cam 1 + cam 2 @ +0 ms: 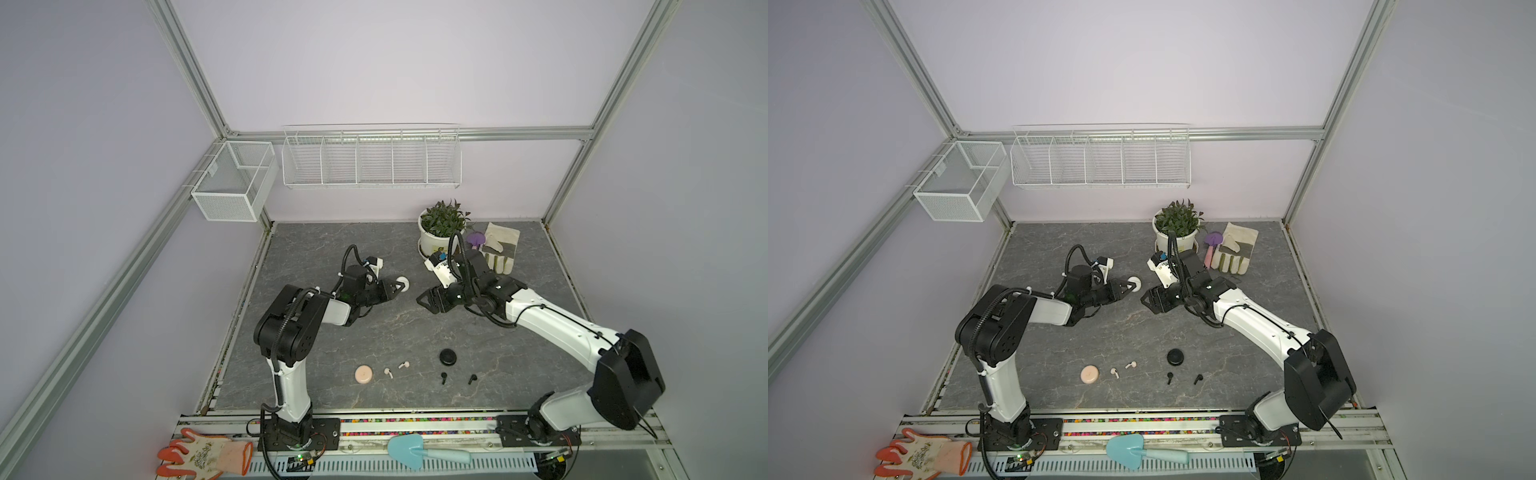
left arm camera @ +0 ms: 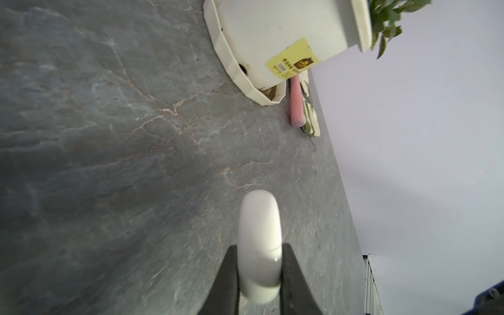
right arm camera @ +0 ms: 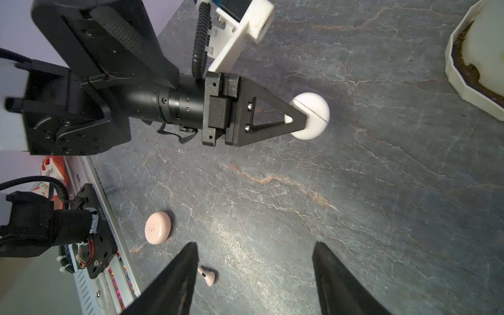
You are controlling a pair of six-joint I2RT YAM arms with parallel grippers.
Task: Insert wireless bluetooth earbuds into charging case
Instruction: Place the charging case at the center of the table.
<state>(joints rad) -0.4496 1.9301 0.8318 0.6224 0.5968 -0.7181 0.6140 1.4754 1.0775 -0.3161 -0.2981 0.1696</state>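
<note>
My left gripper [image 1: 399, 287] is shut on a round white charging case [image 1: 403, 284], held on edge above the middle of the table; in the left wrist view the case [image 2: 259, 218] sits between both fingers. My right gripper [image 1: 424, 301] faces it from the right, open, with nothing between its fingers [image 3: 188, 261]. Near the front lie a pink case [image 1: 364, 374], two pink earbuds [image 1: 388, 372] [image 1: 403, 365], a black case [image 1: 448, 356] and two black earbuds [image 1: 444, 377] [image 1: 472, 378]. One pink earbud [image 3: 206, 275] shows in the right wrist view.
A potted plant [image 1: 436, 243], a purple trowel [image 1: 475, 240] and a work glove [image 1: 500, 249] stand at the back right. Wire baskets [image 1: 370, 160] hang on the back wall. A blue trowel [image 1: 409, 451] and an orange glove [image 1: 199, 455] lie on the front rail.
</note>
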